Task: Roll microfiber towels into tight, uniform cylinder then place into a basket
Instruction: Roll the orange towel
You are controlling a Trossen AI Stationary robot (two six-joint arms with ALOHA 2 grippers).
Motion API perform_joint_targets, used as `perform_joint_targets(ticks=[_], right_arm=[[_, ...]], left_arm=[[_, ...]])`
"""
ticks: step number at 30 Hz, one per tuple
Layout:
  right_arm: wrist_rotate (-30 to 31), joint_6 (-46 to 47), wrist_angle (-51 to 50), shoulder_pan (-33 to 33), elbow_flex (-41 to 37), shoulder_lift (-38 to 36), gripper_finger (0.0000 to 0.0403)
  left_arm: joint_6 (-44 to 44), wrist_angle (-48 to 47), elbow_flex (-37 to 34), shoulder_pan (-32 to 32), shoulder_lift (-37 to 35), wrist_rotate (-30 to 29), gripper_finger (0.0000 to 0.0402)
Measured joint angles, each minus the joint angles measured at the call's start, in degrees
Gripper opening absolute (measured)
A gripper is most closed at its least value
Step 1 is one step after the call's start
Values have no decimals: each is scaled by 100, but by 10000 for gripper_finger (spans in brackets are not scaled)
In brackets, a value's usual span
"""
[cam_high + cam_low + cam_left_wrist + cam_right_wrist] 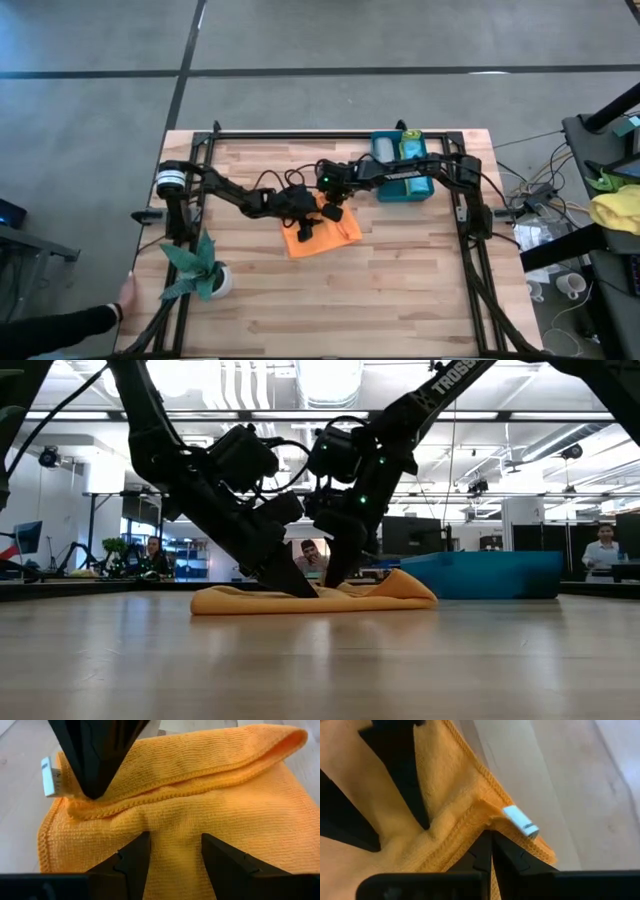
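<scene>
The orange towel [322,237] lies on the table's middle, its far edge folded over onto itself; it also shows in the low view [400,592]. My left gripper [172,847] is open, its two fingers set down on the towel's middle. My right gripper [490,840] is shut at the folded edge beside the white label [521,823], just far of my left gripper. The teal basket [423,188] stands at the far right with a pale roll [385,150] and a lime green roll [413,148] inside. My left gripper rests its open fingertips [134,854] on the towel's middle [172,827], slanting down from the table's left; a low pucker of cloth lies between them. The towel lies flat on the table. My right gripper has the hemmed folded edge [482,817] at its shut tips, close to the label corner, slanting down from the table's right. The tips hide how many layers are between them. The edge stays low on the towel.
A potted plant [203,268] stands at the near left, and a person's hand [125,293] shows by that corner. A yellow and green cloth heap [615,208] lies off the table at the right. Bare wood lies near of the towel.
</scene>
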Motion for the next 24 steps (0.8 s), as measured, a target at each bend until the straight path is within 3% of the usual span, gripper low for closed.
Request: perform_joint_targets(ticks=[8,13,19,24], right_arm=[[-2,738,-169,29,137,-231,14],[49,512,-633,388,154,-334,68],[1098,905,-524,722,107,-248,151],[1681,1400,-224,754,110,-21,181]], left_arm=[[-19,0,-4,0,-21,-2,164],[78,-118,-25,-2,-222,24,164],[172,-159,-35,13,-330,28,164],[174,-120,-33,13,-333,26,164]])
